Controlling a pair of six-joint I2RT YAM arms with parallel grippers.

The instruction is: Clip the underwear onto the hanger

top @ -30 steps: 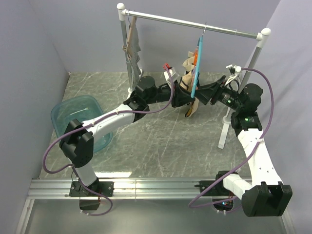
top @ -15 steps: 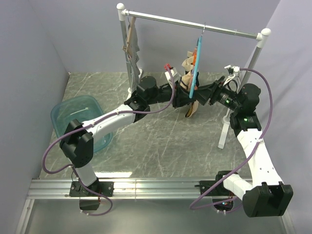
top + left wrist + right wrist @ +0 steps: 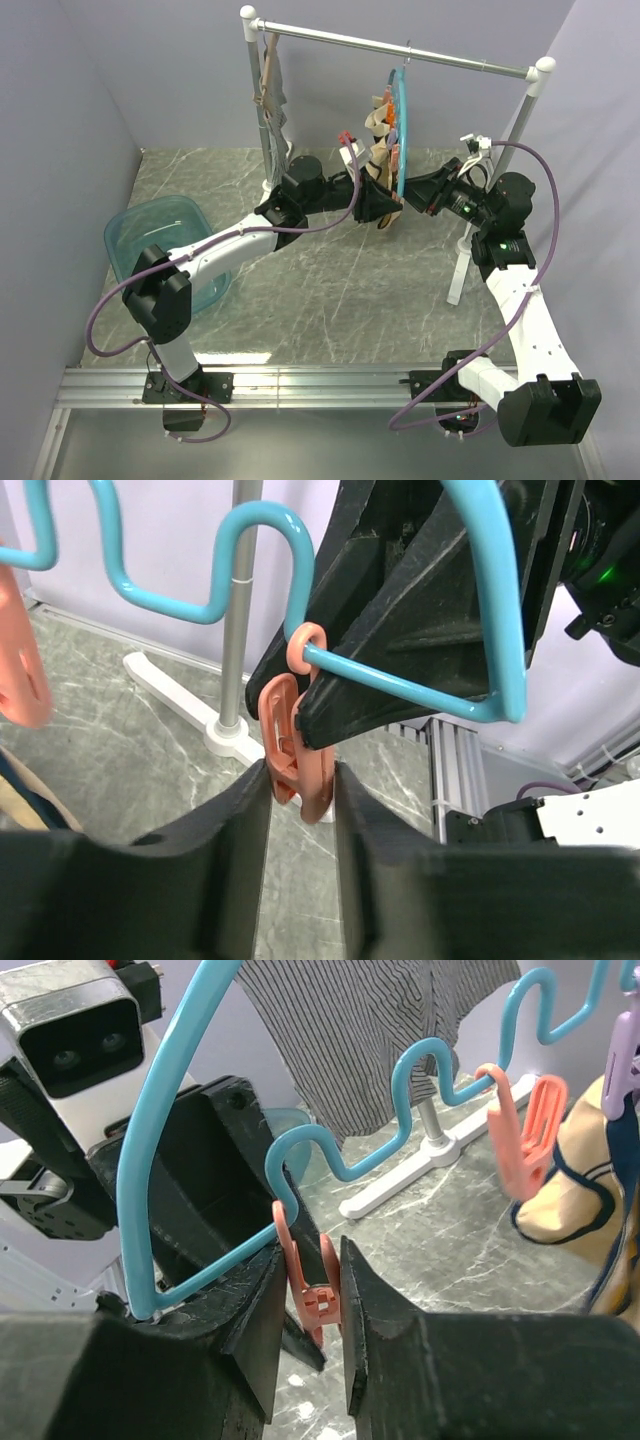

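Note:
The teal hanger [image 3: 401,110] hangs by its hook from the rail, and the beige underwear [image 3: 379,150] hangs bunched against its left side. Both grippers meet under the hoop, the left gripper [image 3: 383,208] from the left and the right gripper [image 3: 412,200] from the right. In the left wrist view an orange clip [image 3: 298,750] on the hoop's wavy wire [image 3: 250,525] sits pinched between my left gripper [image 3: 302,780]. In the right wrist view my right gripper [image 3: 308,1295] is shut on an orange clip [image 3: 315,1285]. The underwear [image 3: 580,1195] hangs at the right there.
A rail rack [image 3: 330,36] with white posts spans the back. A wooden hanger with a grey striped garment [image 3: 272,95] hangs at its left end. A teal basin [image 3: 150,240] sits at the left. Other clips, orange [image 3: 528,1130] and purple [image 3: 626,1055], hang on the hoop.
The right gripper has closed on the orange clip. The hoop has turned and lifted, its hook slid left along the rail, and the underwear has risen with it.

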